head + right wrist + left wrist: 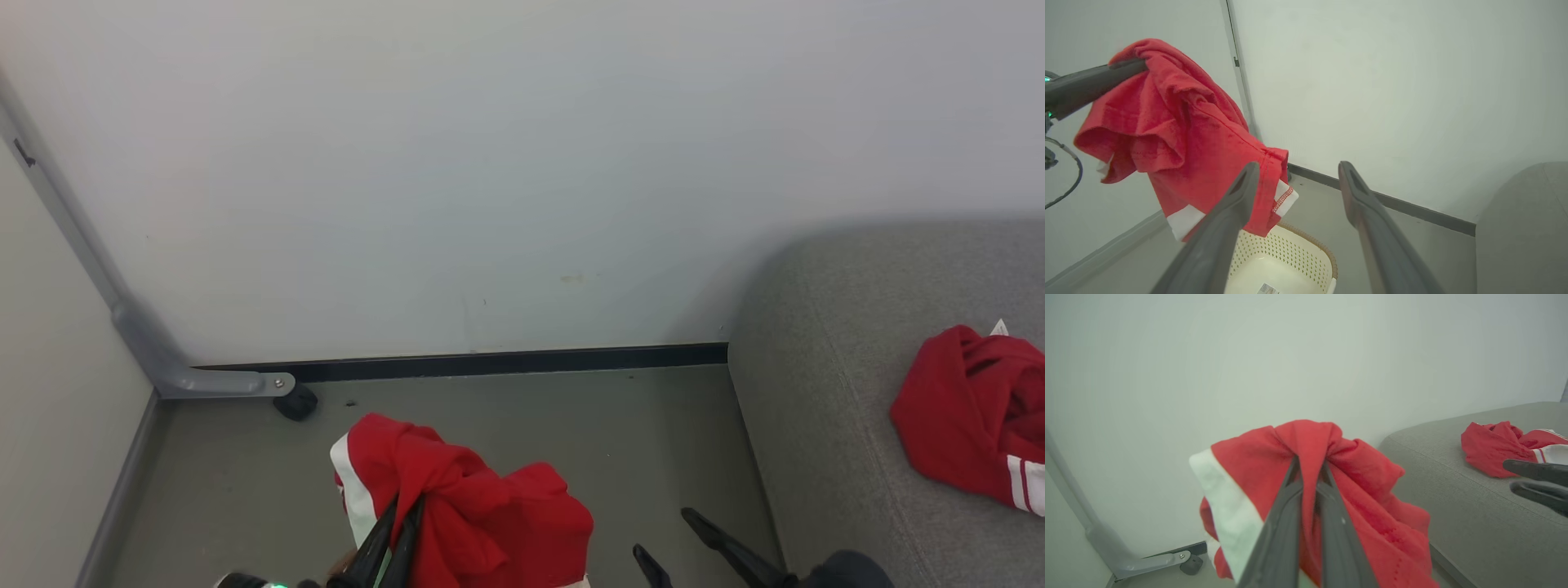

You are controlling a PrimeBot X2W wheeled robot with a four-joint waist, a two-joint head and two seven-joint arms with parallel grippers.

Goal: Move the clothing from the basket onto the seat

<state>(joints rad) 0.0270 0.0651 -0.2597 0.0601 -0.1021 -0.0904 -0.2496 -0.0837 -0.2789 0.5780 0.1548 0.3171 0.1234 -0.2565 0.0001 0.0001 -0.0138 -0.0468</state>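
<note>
The left gripper (408,502) is clamped tight on a bunched red garment (482,506) at six o'clock in the head view, the cloth hanging over the basket (1306,253). At five o'clock the right gripper (663,532) holds its fingers wide apart, gripping nothing. A second garment (971,408) lies on the seat (816,367) at three o'clock

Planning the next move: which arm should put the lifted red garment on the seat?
Right. The left gripper is shut on the garment above the basket; the right gripper, nearer the seat, stands open and empty.
</note>
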